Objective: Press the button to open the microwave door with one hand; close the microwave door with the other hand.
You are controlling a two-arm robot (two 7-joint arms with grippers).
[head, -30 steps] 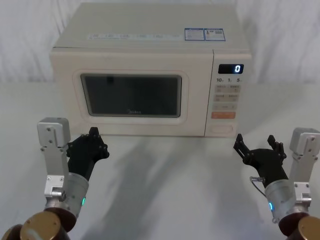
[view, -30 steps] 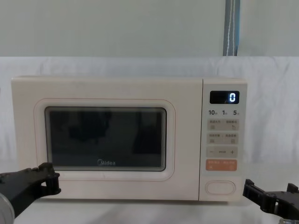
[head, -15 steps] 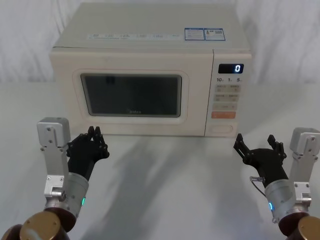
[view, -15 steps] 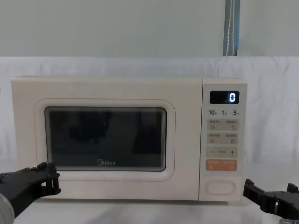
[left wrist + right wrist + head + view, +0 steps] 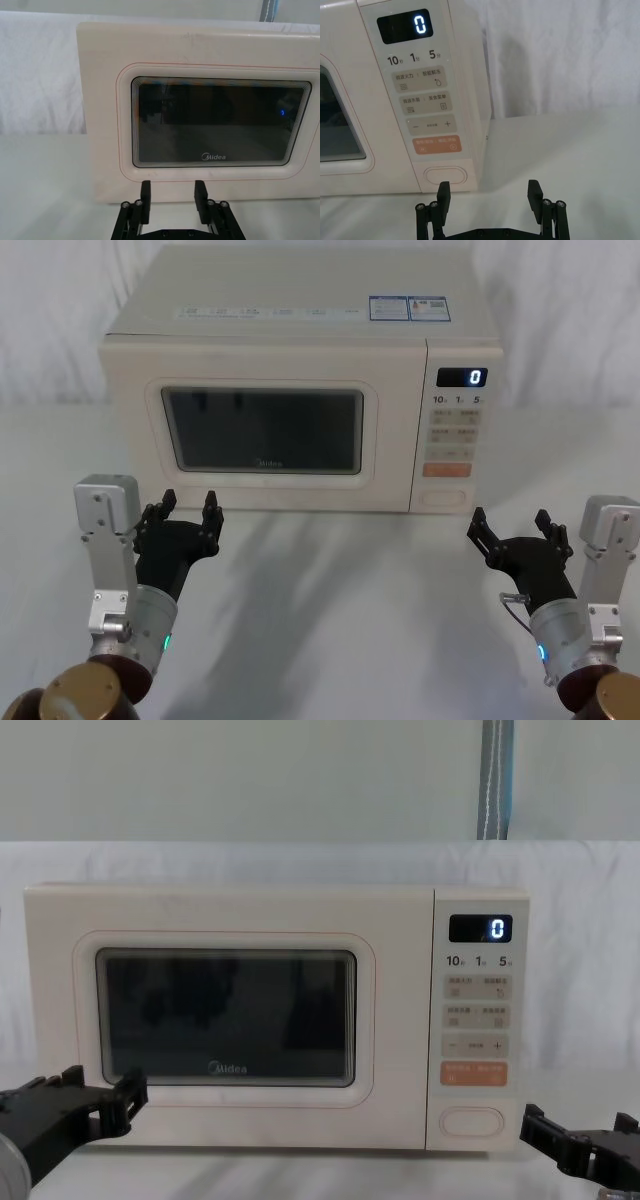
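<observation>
Cream microwave (image 5: 300,330) sits on a white-covered table (image 5: 340,620), facing the robot, white cloth backdrop behind. The microwave door (image 5: 262,430) is shut flush, dark window with the grey Midea logo under the glass; it takes up the robot's-left and middle part of the front. Control panel (image 5: 452,430) is on the robot's-right end, display (image 5: 461,377) reading 0, small cream keys below it, then an orange key (image 5: 446,470), then the button (image 5: 445,497) at the very bottom of the panel, wide cream pill shape, not pressed by anything. Left gripper (image 5: 184,512) is low in front of the door's lower left corner, near it but apart, fingers spread open, nothing between them; left wrist view shows its two black fingers (image 5: 145,195) upright and parted, with the door's bottom frame just beyond. In chest view left gripper (image 5: 98,1095) overlaps the door's lower left corner from the front. Right gripper (image 5: 512,528) is low on the table side, in front of and slightly right of the button, apart from it, wide open and empty. Right wrist view has its fingers (image 5: 443,192) well parted, the button (image 5: 446,176) just past them, no contact. In chest view right gripper (image 5: 578,1132) is at the lower right, beside the panel's bottom corner.
</observation>
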